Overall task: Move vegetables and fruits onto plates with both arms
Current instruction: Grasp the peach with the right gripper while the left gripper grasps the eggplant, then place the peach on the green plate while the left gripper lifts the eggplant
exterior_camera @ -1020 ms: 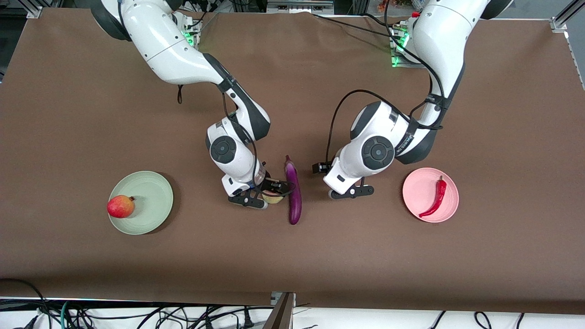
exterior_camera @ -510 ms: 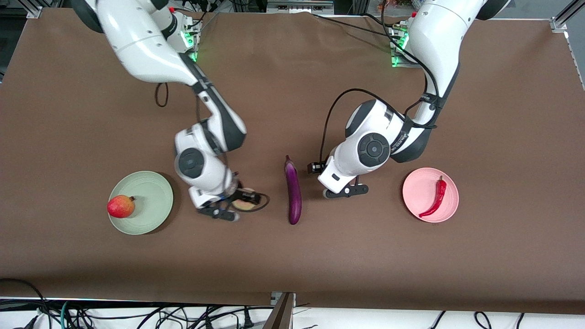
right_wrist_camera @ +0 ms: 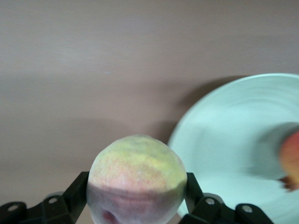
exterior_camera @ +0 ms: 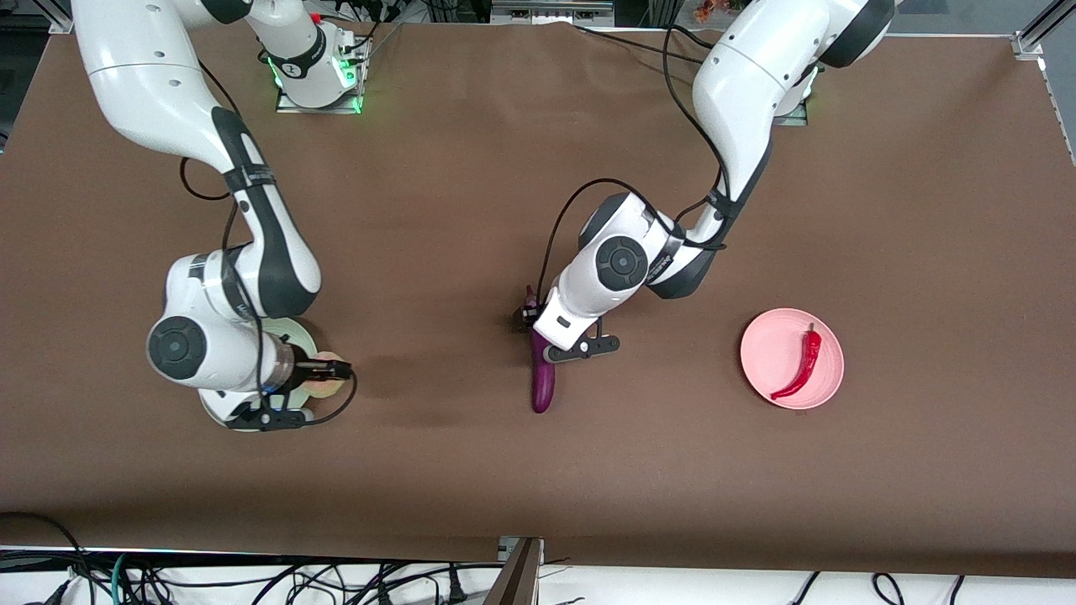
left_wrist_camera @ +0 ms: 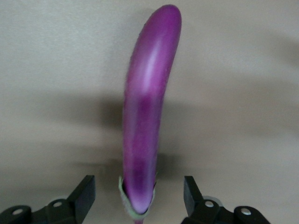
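Observation:
My right gripper (exterior_camera: 309, 390) is shut on the pale yellow-green peach (exterior_camera: 324, 389) and holds it over the rim of the mint green plate (exterior_camera: 305, 341). In the right wrist view the peach (right_wrist_camera: 136, 175) fills the gripper (right_wrist_camera: 136, 192), with the plate (right_wrist_camera: 224, 140) and the red fruit (right_wrist_camera: 291, 157) on it. The arm hides that fruit in the front view. My left gripper (exterior_camera: 546, 339) is open over the stem end of the purple eggplant (exterior_camera: 543, 385). Its fingers (left_wrist_camera: 84, 196) stand on either side of the eggplant (left_wrist_camera: 149, 102), apart from it. The red chili (exterior_camera: 803, 363) lies on the pink plate (exterior_camera: 767, 353).
The brown table (exterior_camera: 538, 487) carries only the two plates and the eggplant. The arms' bases (exterior_camera: 315, 80) stand along the edge farthest from the front camera. Cables (exterior_camera: 252, 580) hang below the edge nearest to it.
My right arm has carried the peach from beside the eggplant to the green plate's rim. My left gripper has moved from between the eggplant and the pink plate to over the eggplant's stem end.

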Tool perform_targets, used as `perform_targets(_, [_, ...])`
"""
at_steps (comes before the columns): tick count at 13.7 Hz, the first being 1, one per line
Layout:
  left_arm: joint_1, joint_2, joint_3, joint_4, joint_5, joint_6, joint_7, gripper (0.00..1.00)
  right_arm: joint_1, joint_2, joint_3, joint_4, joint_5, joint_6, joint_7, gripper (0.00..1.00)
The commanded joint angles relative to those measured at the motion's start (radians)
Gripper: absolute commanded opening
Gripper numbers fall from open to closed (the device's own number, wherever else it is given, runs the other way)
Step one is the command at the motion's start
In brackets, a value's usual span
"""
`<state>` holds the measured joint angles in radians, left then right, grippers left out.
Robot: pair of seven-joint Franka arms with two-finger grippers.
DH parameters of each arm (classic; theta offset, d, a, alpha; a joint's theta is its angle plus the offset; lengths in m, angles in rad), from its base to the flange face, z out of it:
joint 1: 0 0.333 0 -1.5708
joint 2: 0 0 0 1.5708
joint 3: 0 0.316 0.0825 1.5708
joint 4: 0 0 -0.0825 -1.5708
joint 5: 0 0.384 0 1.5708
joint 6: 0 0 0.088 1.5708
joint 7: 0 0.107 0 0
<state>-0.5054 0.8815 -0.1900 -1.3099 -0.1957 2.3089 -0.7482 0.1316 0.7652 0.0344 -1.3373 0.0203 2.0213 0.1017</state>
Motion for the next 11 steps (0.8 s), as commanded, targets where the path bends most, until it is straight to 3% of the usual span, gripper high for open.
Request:
perform_targets(1, [-0.030,0.027,0.020,0.049,-0.004,-0.010,-0.023,0.84,-0.036,-0.011,-0.008,-0.017,-0.016,-0.013,-0.085,0.12])
perform_targets(4, [-0.050,0.054,0.067,0.060,0.004,0.013,-0.007,0.84,-0.072,0.011,-0.010,-0.022,-0.016,-0.006,-0.137,0.12])
perform_targets(9, [-0.053,0.094,0.069,0.072,0.004,0.070,-0.008,0.83,-0.084,0.058,-0.010,-0.025,-0.014,0.013,-0.135,0.13])
perform_targets(10, [-0.051,0.094,0.069,0.075,0.004,0.069,-0.008,0.76,-0.086,0.063,-0.010,-0.025,-0.014,0.019,-0.135,0.14])
perform_targets(11, [-0.051,0.094,0.069,0.075,0.004,0.070,-0.008,0.71,-0.086,0.066,-0.010,-0.026,-0.014,0.023,-0.135,0.23])
